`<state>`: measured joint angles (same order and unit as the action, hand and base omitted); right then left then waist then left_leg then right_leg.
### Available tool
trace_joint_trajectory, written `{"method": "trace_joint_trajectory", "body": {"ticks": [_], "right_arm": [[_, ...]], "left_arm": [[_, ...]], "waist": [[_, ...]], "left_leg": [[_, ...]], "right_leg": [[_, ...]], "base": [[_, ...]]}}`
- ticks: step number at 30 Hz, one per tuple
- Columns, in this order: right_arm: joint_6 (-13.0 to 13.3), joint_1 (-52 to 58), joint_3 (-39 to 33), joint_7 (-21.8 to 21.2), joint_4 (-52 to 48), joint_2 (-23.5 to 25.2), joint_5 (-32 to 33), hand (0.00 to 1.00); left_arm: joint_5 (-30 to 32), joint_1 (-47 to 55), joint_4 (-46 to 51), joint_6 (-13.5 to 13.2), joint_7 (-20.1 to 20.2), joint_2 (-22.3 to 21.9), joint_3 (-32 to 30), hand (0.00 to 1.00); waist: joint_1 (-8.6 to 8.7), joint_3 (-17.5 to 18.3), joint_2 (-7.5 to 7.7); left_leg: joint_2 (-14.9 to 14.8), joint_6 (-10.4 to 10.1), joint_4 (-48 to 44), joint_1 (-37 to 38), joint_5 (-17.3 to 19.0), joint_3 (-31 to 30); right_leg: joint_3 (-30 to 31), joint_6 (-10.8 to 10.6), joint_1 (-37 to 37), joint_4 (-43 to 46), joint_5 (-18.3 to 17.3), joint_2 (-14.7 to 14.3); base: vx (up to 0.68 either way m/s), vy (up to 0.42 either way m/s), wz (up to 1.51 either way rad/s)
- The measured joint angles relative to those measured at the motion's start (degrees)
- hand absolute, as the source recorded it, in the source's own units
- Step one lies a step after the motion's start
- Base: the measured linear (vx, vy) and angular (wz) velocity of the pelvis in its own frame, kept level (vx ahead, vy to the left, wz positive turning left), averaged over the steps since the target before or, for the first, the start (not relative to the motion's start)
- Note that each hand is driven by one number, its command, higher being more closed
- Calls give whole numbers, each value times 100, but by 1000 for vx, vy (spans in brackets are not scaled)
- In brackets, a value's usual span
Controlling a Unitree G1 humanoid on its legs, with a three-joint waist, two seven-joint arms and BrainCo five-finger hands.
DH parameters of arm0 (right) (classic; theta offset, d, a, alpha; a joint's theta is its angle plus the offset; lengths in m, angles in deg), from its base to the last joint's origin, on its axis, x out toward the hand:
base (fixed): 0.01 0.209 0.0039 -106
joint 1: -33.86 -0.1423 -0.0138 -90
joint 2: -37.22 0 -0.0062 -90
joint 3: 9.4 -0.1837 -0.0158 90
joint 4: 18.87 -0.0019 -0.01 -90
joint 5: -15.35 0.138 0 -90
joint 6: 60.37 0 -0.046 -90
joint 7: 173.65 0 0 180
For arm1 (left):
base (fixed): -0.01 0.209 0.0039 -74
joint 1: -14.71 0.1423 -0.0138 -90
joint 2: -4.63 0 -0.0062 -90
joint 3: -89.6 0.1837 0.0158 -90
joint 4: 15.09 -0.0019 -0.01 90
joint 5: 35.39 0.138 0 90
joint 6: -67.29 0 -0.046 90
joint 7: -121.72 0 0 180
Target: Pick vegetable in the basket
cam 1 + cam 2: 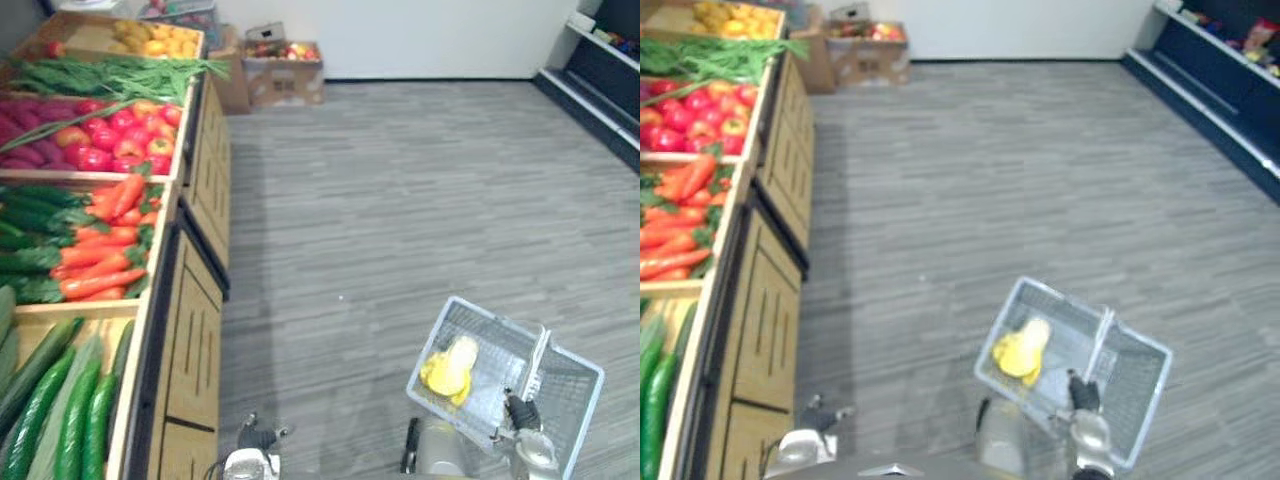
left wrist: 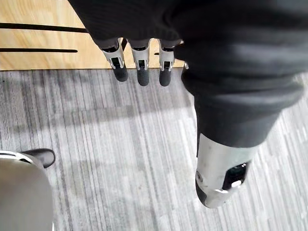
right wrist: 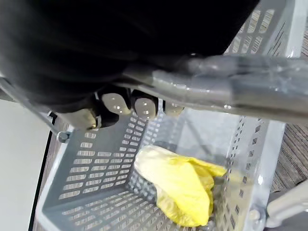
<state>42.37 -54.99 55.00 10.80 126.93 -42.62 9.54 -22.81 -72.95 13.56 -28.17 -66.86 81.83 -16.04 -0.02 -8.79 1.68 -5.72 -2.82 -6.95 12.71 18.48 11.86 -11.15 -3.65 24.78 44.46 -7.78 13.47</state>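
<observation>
A grey plastic basket hangs low at my right side, over the carpet. My right hand is shut on the basket's handle, with the fingers curled round it in the right wrist view. A yellow leafy vegetable lies in the basket's bottom. My left hand hangs open beside the wooden stand, its fingers straight and holding nothing. It also shows at the lower edge of the left eye view.
A wooden produce stand runs along my left with cucumbers, carrots, red and yellow fruit and green beans. Cardboard boxes stand by the far wall. Dark shelving lines the right.
</observation>
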Motion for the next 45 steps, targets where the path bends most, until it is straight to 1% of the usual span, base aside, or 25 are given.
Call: {"method": "trace_joint_trajectory", "body": {"ticks": [3, 4, 6, 7, 8, 12, 14, 15, 17, 20, 23, 25, 26, 27, 28, 29, 32, 34, 36, 38, 39, 41, 42, 43, 45], "right_arm": [[-23, -4, -188, -2, -63, 12, 39, 100], [-62, 0, -298, -4, -86, 29, 145, 100], [-122, 25, -409, 4, -86, 101, 159, 100], [-126, -21, -553, 7, -93, 87, 173, 100], [-124, -18, -650, 7, -89, 88, 180, 100], [-208, 48, -726, -8, -77, 20, 116, 100], [-347, 125, -637, -14, -41, -2, 118, 100], [-382, 148, -603, -10, -10, -14, 121, 100], [-456, 235, -461, 3, 206, -16, 122, 100], [-474, 433, -290, 13, 315, 0, 135, 100], [-502, 451, -183, 20, 324, 5, 140, 100], [-499, 558, -181, 27, 306, 11, 138, 100], [-496, 647, -133, 32, 272, 4, 137, 100], [-541, 634, -81, 48, 341, 118, 137, 100], [-496, 589, -3, 54, 303, 271, 134, 100], [-477, 480, 93, 46, 256, 377, 124, 100], [-475, 409, 123, 32, 283, 604, 131, 100], [-462, 414, 104, -2, 373, 619, 136, 100], [-412, 331, -181, -8, 589, 525, 135, 100], [-411, 289, -239, -16, 673, 421, 133, 100], [-362, 265, -241, -33, 707, 373, 123, 100], [-281, 261, -168, -60, 711, 368, 126, 100], [-239, 238, -151, -86, 697, 348, 127, 100], [-221, 215, -148, -92, 691, 292, 127, 100], [-205, 193, -165, -92, 698, 219, 129, 100]], "left_arm": [[0, -49, -20, 66, -5, -119, -140, 0], [4, -66, -19, 66, -5, -233, -260, 0], [9, -68, -23, 67, -3, -371, -495, 0], [17, -61, -24, 51, 12, -522, -605, 0], [57, -50, 15, 52, 14, -595, -665, 0], [124, -3, 68, 52, 11, -738, -684, 0], [105, 9, 211, 60, 3, -713, -749, 0], [103, 7, 236, 60, -2, -699, -751, 0], [-106, 10, 334, 55, -27, -675, -791, 0], [-189, 27, 537, 26, -75, -655, -804, 0], [-494, -31, 692, -60, -219, -633, -825, 0], [-524, -22, 658, -69, -251, -643, -797, 0], [-571, 33, 647, -88, -241, -701, -745, 0], [-548, -21, 658, -92, -249, -601, -759, 0], [-541, -79, 696, -133, -253, -508, -746, 0], [-524, -89, 704, -147, -247, -519, -858, 0], [-545, -41, 671, -147, -245, -522, -1005, 0], [-510, 105, 634, -135, -246, -465, -945, 0], [-477, 169, 413, -103, -239, -245, -538, 0], [-453, 191, 334, -63, -231, -141, -299, 0], [-425, 190, 234, -51, -224, -24, -66, 0], [-332, 256, 98, -6, -219, 193, 26, 0], [-327, 321, -20, 21, -220, 271, 28, 0], [-307, 369, -64, 70, -212, 297, 27, 0], [-283, 403, -187, 73, -209, 303, -44, 0]], "waist": [[-2, -34, -114], [8, -73, -190], [3, -78, -202], [-25, -91, -357], [-11, -80, -345], [19, 103, -535], [19, 50, -441], [-29, 45, -438], [-140, 26, -381], [-200, 71, -277], [-269, 56, -158], [-289, 66, -173], [-388, 119, -255], [-372, 188, -58], [-343, 290, 162], [-386, 285, 260], [-648, 301, 269], [-657, 516, 310], [-540, 736, 376], [-460, 746, 310], [-433, 705, 307], [-332, 660, 365], [-313, 642, 393], [-308, 644, 388], [-311, 635, 388]], "left_leg": [[-237, -72, 178, 85, 20, -12], [-393, -74, 337, 244, 21, -8], [-577, -77, 368, 435, 11, 38], [-746, -312, 217, 440, -248, 109], [-757, -386, 2, 443, -568, 96], [-1053, -323, -1031, -5, -1716, -415], [-1193, -526, -2826, -970, -2814, -980], [-1252, -568, -3408, -1201, -2760, -966], [-1301, -508, -4949, -1861, -2143, -675], [-1295, -355, -5168, -2626, -1526, -277], [-1103, -171, -3753, -3401, -1111, 806], [-776, 130, -2182, -3399, -1438, 1138], [-620, 650, -1275, -3372, -2057, 1072], [-440, 582, -1314, -3346, -1880, 1169], [-225, 605, -1235, -3468, -1820, 1166], [-171, 601, -1241, -3521, -1699, 1213], [-169, 624, -1322, -3284, -1374, 1430], [30, 680, -1100, -3067, -1271, 1448], [431, 702, -671, -2778, -1187, 1239], [577, 717, -427, -2481, -1173, 1067], [692, 730, -253, -2169, -1141, 878], [842, 745, -59, -1707, -1073, 512], [883, 678, 58, -1409, -1004, 366], [909, 683, 86, -1197, -906, 181], [935, 676, 98, -1015, -802, -101]], "right_leg": [[-167, -124, 130, -1193, 102, -179], [-170, -313, 104, -2016, 251, -273], [-175, -266, -12, -2321, 1008, -338], [-256, -89, 58, -1808, 529, -396], [-276, 2, 104, -1278, 141, -299], [-657, 207, -343, -1084, -557, -369], [-885, 261, -1042, -1617, -751, -442], [-889, 269, -1251, -1752, -767, -472], [-963, 266, -2202, -2300, -765, -539], [-1198, 257, -2975, -2850, -760, -514], [-1299, -47, -3540, -3281, -749, -311], [-1370, -131, -3878, -3342, -798, -232], [-1321, -289, -4032, -3344, -893, -321], [-1269, -354, -4080, -3374, -952, -139], [-1090, -218, -3986, -3423, -810, -30], [-914, -180, -3908, -3485, -528, 9], [-402, -313, -3987, -3541, 346, 68], [-65, -361, -3865, -3279, 758, 199], [250, -600, -3229, -1921, 1360, 447], [453, -763, -2915, -1085, 2088, 492], [653, -825, -2505, 32, 2285, 434], [682, -794, -1991, 1354, 1700, 227], [592, -610, -1706, 1744, 1080, 99], [353, -470, -1463, 1724, 523, 68], [88, -232, -1199, 1267, -52, 64]], "base": [[370, -202, 12], [481, -325, 29], [558, -389, 29], [504, -368, 27], [609, -446, 23], [600, -376, 34], [490, -255, 49], [409, -205, 16], [421, -171, 6], [322, -33, 28], [337, 137, 4], [432, 273, 3], [450, 305, 7], [522, 339, 31], [490, 312, 39], [389, 258, 22], [377, 261, -16], [320, 200, -3], [332, 196, 48], [237, 134, 58], [397, 150, 79], [352, 102, 85], [335, 52, 79], [402, 50, 87], [333, -25, 87]]}}
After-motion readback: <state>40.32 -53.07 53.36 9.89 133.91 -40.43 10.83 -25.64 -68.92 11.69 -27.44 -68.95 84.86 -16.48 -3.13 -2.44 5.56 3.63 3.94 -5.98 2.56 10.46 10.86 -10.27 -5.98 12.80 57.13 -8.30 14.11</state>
